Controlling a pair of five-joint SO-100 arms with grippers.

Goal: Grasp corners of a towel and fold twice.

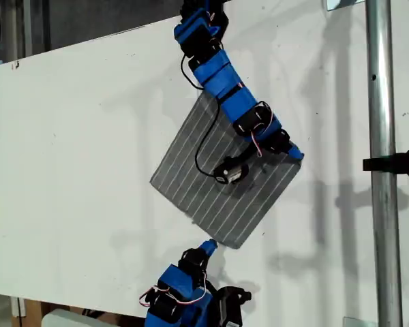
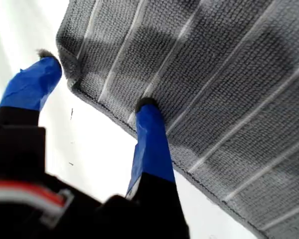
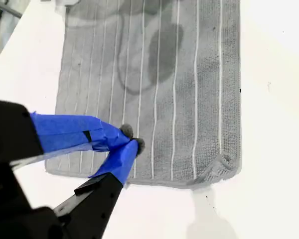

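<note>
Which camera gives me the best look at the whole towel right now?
The exterior view: the towel shows nearly whole, with only an arm crossing its upper part. The first wrist view shows just one corner by my first gripper. The second wrist view shows most of it, cut off at the frame edge.

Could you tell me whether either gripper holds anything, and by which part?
Nothing is held: my first gripper, open, straddles one corner of the towel; my second gripper is shut on no cloth.

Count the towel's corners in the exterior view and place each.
4. On the grey striped cloth towel: upper corner against the blue arm, left corner, lower corner, right corner. None seems hidden.
</note>
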